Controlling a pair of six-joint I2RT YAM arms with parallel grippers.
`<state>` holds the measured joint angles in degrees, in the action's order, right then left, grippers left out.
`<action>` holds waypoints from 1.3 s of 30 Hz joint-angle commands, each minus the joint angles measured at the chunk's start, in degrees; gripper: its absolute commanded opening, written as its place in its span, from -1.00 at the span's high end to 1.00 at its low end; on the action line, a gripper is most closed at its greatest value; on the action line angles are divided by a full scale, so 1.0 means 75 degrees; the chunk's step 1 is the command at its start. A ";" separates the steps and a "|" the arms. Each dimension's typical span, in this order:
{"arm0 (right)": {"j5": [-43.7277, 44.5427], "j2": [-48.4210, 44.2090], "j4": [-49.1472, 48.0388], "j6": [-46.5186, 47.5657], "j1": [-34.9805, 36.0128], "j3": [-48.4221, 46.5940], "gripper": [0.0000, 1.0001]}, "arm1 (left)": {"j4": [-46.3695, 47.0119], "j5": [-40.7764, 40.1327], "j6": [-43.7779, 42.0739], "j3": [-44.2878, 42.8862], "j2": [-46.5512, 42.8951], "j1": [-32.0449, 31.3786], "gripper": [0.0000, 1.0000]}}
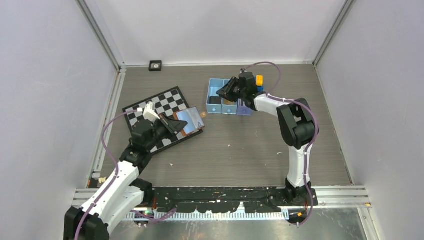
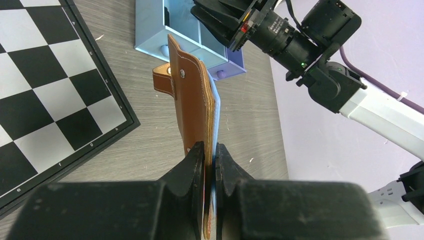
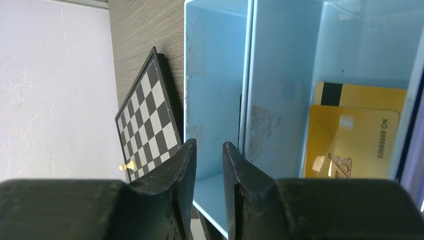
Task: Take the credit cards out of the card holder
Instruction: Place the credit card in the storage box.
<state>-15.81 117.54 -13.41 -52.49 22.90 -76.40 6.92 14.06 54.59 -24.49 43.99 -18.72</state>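
We grip the brown leather card holder (image 2: 192, 107) with our left pincer (image 2: 210, 152); our right pincer (image 3: 209, 150) is open a little.

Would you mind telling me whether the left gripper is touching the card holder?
Touching. The left wrist view shows the left gripper with its jaws clamped on the near end of the card holder, with no gap visible on either side.

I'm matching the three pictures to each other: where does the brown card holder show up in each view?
Top external: card holder left of centre, at the right corner of the chessboard.
Left wrist: centre, seen edge-on, clamped by the left gripper.
Right wrist: not in it.
Shared landmark: the chessboard, in all three.
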 commanded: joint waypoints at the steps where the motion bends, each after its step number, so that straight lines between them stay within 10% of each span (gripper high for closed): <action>1: 0.0266 -0.0913 0.0479 0.0318 -0.0006 -0.0103 0.34 | 0.0287 -0.0002 -0.0153 0.0000 -0.0119 0.0038 1.00; 17: 0.0794 -0.5533 0.1342 0.0659 0.0276 0.3038 -0.59 | 0.1427 0.0255 0.0231 0.0584 -0.0270 0.0047 1.00; 39: -0.0679 -0.5860 -0.2705 -0.0341 0.0605 0.6150 -0.67 | 0.3825 0.1464 0.0695 0.0605 0.1277 -0.0328 1.00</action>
<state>-17.69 74.59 -25.26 -53.95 26.96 -30.44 27.31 21.80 60.82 -20.18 55.51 -20.18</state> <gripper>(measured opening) 0.836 0.092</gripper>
